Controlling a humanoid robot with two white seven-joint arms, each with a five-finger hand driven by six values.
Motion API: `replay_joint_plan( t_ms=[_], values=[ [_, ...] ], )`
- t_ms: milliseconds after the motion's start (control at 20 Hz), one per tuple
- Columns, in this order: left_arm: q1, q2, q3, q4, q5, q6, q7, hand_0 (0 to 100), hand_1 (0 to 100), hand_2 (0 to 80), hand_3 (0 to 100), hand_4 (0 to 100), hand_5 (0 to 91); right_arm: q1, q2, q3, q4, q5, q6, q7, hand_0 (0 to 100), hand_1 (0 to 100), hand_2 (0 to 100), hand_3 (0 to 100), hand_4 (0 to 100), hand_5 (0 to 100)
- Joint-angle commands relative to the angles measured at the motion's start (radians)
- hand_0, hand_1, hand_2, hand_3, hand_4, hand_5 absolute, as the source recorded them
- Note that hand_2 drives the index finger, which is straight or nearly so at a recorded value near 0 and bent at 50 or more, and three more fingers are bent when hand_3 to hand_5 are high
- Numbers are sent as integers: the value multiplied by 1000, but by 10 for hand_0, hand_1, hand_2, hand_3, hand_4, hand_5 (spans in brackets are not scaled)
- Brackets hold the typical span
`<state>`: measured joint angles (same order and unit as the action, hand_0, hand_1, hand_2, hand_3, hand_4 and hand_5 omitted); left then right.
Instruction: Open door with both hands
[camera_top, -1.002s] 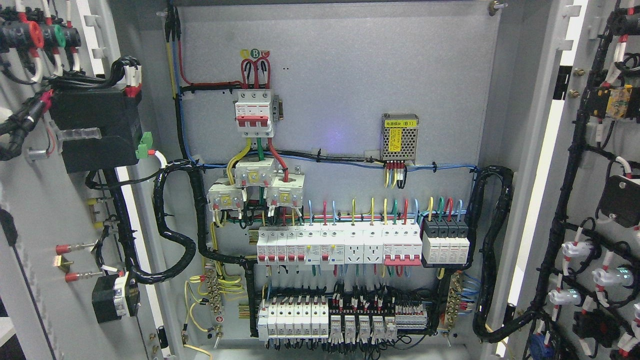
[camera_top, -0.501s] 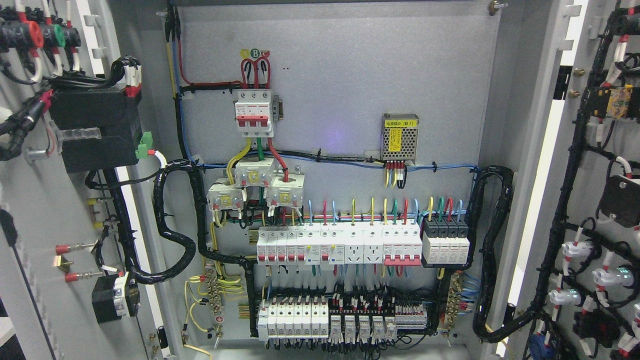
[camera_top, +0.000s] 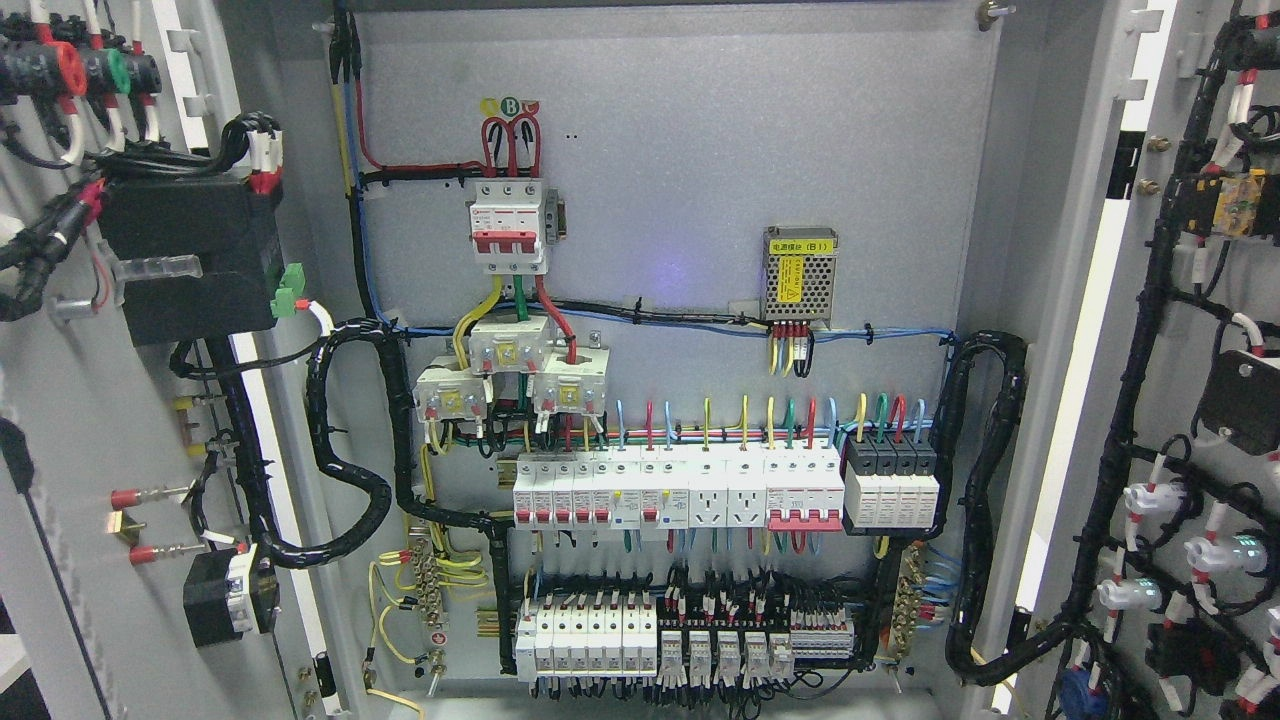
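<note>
The left door (camera_top: 90, 420) stands swung wide at the left edge, its inner face carrying a black box (camera_top: 190, 260) and cable bundles. Between the doors the grey back panel (camera_top: 700, 150) shows a red-toggled breaker (camera_top: 510, 235), a mesh power supply (camera_top: 798, 275) and breaker rows (camera_top: 680, 490). The right door (camera_top: 1190, 400) is open too, wired with black looms; neither hand appears, so whether the fingers are released or clenched cannot be told.

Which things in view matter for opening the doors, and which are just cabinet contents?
Job:
left door, swung open
right door, swung open

Not part of the job:
red main breaker
power supply module
breaker row
black cable loom

No robot hand is in view.
</note>
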<state>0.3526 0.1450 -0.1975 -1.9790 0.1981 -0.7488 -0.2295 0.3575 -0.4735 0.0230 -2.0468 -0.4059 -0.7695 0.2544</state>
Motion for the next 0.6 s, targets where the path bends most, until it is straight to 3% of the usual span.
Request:
replay_joint_plan(
  t_ms=[0, 301, 551],
  values=[
    [-23, 5, 30, -31, 14, -47, -1, 0, 0, 0, 0, 33, 0, 1, -36, 2, -9, -42, 7, 0, 0, 0, 0, 0, 0, 0],
    [-23, 13, 64, -31, 34, -49, 21, 0, 0, 0, 0, 32, 0, 3, -30, -5, 10, -50, 1, 2, 0, 0, 0, 0, 0, 0],
    [-24, 15, 96, -29, 63, -81, 22, 0, 0, 0, 0, 32, 0, 6, -34, -5, 30, -168, -1, 2, 0, 0, 0, 0, 0, 0]
  ],
)
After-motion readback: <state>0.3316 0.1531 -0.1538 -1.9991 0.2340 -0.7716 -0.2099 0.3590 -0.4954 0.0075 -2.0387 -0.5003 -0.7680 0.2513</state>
